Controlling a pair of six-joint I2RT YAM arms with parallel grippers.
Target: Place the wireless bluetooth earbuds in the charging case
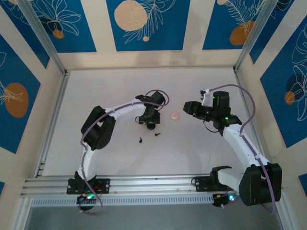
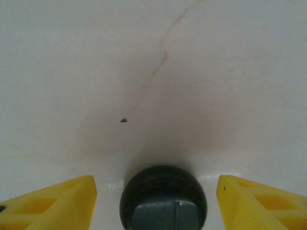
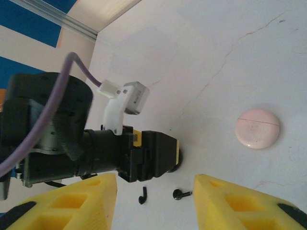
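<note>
Straddling the black round disc without touching it, the left gripper stands with its yellow fingers spread, a gap on either side. The first earbud and the second earbud lie loose on the white table, just on the near side of that disc and apart from each other. The right gripper hovers with its claw parted and empty, facing the left one, a pink disc on the table near its tip.

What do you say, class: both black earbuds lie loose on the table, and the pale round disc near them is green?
No: the pale round disc is pink, not green, per the right wrist view. The earbuds do lie loose on the table.
</note>
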